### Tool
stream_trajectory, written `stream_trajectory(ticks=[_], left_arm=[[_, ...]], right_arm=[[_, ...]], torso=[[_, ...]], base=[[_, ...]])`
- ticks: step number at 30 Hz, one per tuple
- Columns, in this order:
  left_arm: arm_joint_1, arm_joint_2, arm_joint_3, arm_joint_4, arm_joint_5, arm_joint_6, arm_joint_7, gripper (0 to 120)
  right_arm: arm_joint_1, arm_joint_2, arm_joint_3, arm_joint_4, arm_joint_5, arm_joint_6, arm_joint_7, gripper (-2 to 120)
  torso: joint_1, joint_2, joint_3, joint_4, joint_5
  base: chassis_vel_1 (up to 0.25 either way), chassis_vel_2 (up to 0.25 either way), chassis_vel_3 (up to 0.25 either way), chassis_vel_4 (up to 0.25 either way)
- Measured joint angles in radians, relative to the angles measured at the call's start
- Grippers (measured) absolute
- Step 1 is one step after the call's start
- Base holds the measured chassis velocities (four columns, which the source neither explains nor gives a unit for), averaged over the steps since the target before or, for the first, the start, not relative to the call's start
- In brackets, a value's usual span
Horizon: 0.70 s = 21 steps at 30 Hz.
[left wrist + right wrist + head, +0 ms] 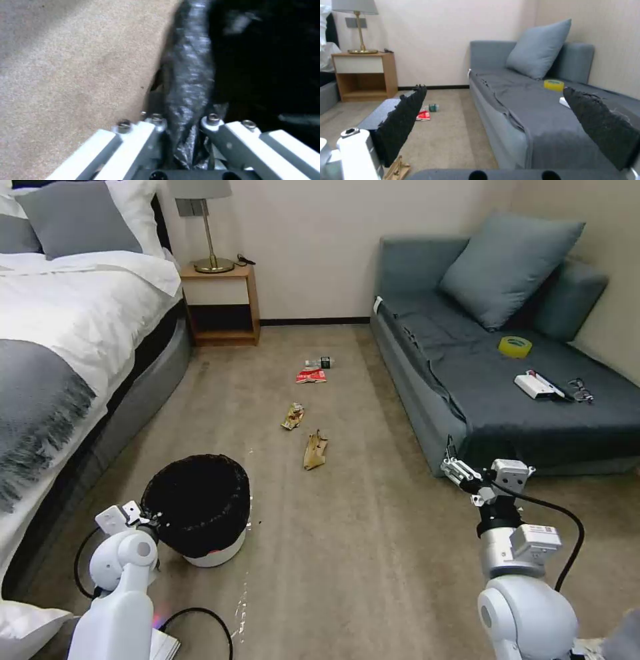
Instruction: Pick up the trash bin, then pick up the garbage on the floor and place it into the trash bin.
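Gripping the rim of the trash bin (pixel 200 510) at near left, the left gripper (pixel 181 125) is clenched on it; lifting comes next. The right gripper (pixel 455 471) hangs released, the garbage (pixel 315 449) farther off.

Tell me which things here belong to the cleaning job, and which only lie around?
Job: trash bin, held at its rim by the left gripper; brown paper bag, gold wrapper, red packet, bottle.
Lying about: yellow tape roll, glasses.

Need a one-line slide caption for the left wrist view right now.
Left gripper closed on the bag-lined rim of the trash bin, carpet beside it.
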Motion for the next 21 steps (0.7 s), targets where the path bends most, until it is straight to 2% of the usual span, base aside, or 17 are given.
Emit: stream_trajectory(ticks=[5, 8, 11, 12, 13, 14, 17, 18, 21], left_arm=[[0.017, -0.009, -0.009, -0.032, 0.001, 0.008, 0.023, 2], [0.041, -0.016, -0.017, -0.102, 0.006, 0.009, 0.034, 2], [0.041, -0.016, -0.017, -0.102, 0.006, 0.009, 0.034, 2], [0.069, -0.022, -0.022, -0.187, 0.009, 0.009, 0.039, 2], [0.081, -0.025, -0.026, -0.221, 0.014, 0.008, 0.041, 2], [0.081, -0.025, -0.026, -0.221, 0.014, 0.008, 0.041, 2], [0.117, -0.033, -0.035, -0.303, 0.024, 0.008, 0.044, 2], [0.117, -0.033, -0.035, -0.303, 0.024, 0.008, 0.044, 2], [0.168, -0.049, -0.045, -0.38, 0.059, 0.006, 0.052, 2]], right_arm=[[0.002, -0.003, -0.001, 0.001, 0.014, 0.0, 0.004, 100], [0.003, -0.008, -0.007, 0.006, 0.043, -0.002, 0.016, 100], [0.003, -0.008, -0.007, 0.006, 0.043, -0.002, 0.016, 100], [0.004, -0.01, -0.011, 0.009, 0.058, -0.004, 0.02, 100], [0.005, -0.012, -0.012, 0.013, 0.065, -0.005, 0.022, 100], [0.005, -0.012, -0.012, 0.013, 0.065, -0.005, 0.022, 100], [0.005, -0.016, -0.02, 0.023, 0.088, -0.015, 0.026, 100], [0.005, -0.016, -0.02, 0.023, 0.088, -0.015, 0.026, 100], [0.001, -0.017, -0.041, 0.024, 0.101, -0.005, 0.027, 100]], torso=[[0.0, 0.0, 0.0, -0.0001, -0.0006], [0.0, 0.0, 0.0, -0.0002, 0.0], [0.0, 0.0, 0.0, -0.0002, 0.0], [0.0, 0.0, 0.0, -0.0002, 0.0001], [0.0, 0.0, 0.0, -0.0003, 0.0003], [0.0, 0.0, 0.0, -0.0003, 0.0003], [0.0, 0.0, 0.0, -0.0001, 0.0003], [0.0, 0.0, 0.0, -0.0001, 0.0003], [0.0, 0.0, 0.0, -0.0001, 0.0004]], base=[[0.0, 0.0, 0.0, 0.0], [0.0, 0.0, 0.0, 0.0], [0.0, 0.0, 0.0, 0.0], [0.0, 0.0, 0.0, 0.0], [0.0, 0.0, 0.0, 0.0], [0.0, 0.0, 0.0, 0.0], [0.0, 0.0, 0.0, 0.0], [0.0, 0.0, 0.0, 0.0], [0.0, 0.0, 0.0, 0.0]])
